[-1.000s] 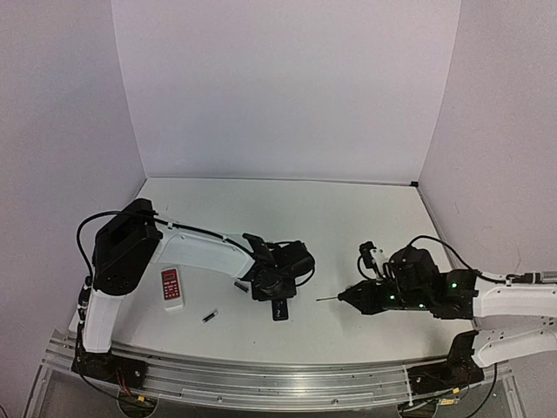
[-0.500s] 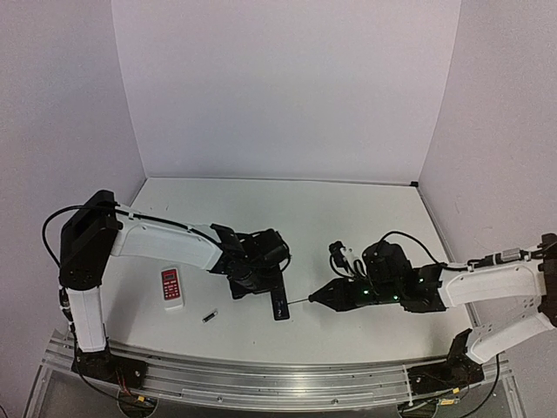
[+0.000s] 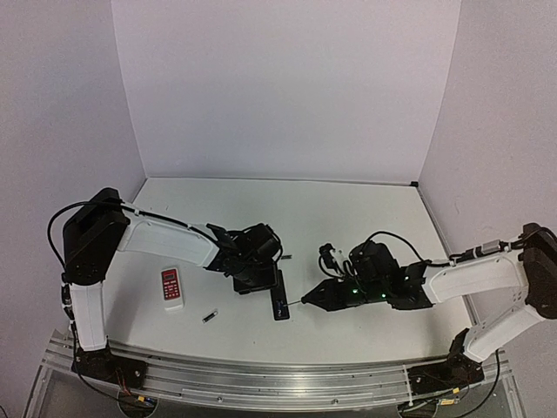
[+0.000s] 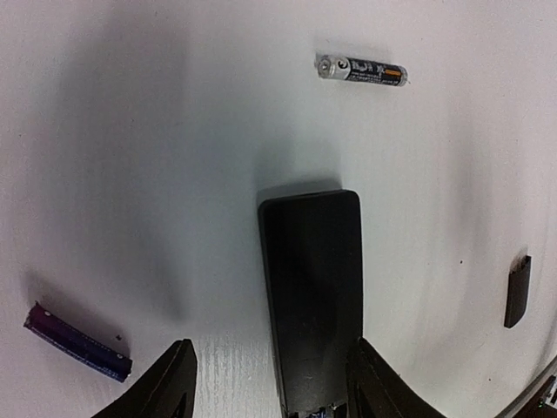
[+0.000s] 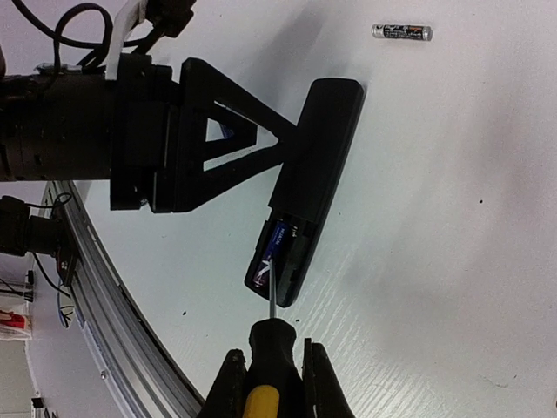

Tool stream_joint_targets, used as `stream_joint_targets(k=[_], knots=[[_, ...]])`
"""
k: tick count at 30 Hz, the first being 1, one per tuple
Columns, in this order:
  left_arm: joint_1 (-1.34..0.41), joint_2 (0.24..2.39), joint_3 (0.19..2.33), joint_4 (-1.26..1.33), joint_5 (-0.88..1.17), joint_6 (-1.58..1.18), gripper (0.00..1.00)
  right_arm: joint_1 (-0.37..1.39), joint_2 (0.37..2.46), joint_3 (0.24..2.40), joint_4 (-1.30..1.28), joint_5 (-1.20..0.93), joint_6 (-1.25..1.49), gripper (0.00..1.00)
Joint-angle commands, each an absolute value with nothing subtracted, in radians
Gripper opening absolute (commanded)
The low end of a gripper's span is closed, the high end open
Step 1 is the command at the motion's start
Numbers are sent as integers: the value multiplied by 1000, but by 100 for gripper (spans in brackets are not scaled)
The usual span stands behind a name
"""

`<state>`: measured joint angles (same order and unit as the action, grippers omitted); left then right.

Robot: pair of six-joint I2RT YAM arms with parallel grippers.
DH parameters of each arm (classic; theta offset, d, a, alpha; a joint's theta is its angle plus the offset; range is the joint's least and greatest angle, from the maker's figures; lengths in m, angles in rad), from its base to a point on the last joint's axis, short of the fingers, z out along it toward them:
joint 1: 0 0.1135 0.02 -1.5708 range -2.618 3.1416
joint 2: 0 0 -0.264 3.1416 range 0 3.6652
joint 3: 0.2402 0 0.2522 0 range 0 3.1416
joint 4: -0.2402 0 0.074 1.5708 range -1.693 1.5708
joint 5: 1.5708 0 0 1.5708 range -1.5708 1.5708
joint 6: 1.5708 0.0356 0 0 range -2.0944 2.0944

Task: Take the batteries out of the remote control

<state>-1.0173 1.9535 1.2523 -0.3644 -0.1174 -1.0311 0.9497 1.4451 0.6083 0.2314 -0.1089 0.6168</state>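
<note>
— Two batteries at least are out. We see a black battery (image 4: 361, 70) with silver ends beyond the remote (image 4: 313, 296), and a loose purple battery (image 4: 77, 341) at its left on the tabletop (image 4: 130, 131). The cover (image 4: 517, 292) is off.

— And what is left for us?

— One seated battery (image 5: 270, 251), also purple, lies in the open bay at the remote's near end. We judge the task more than half done. If the bay hides another one, we cannot tell.

— How are the hands?

— Our left hand (image 4: 271, 344) is open around the remote. One finger touches its side and the other stands apart, so it braces and does not clamp. Our right hand (image 5: 271, 350) is closed tight on the screwdriver (image 5: 259, 402), and the thin steel tip touches the seated battery.

— And the materials?

— The remote is a smooth matte black slab with rounded corners. The batteries are slim glossy cylinders, so we think they may roll. The tabletop is white and looks hard.
</note>
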Motion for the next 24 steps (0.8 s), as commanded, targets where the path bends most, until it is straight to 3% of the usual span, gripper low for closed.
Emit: stream_joint_targets(k=[1, 9, 17, 24], knots=[[-1019, 1984, 1283, -325, -73, -986, 57, 955, 1462, 654, 225, -110, 613, 0], [-1027, 2063, 1301, -348, -33, -977, 49, 955, 1519, 675, 162, -132, 523, 0], [-1038, 2114, 1250, -423, -8, -1028, 24, 955, 1597, 649, 194, -80, 498, 0], [-1039, 2144, 1177, -459, 30, -1075, 17, 954, 1686, 460, 609, 2, 552, 0]])
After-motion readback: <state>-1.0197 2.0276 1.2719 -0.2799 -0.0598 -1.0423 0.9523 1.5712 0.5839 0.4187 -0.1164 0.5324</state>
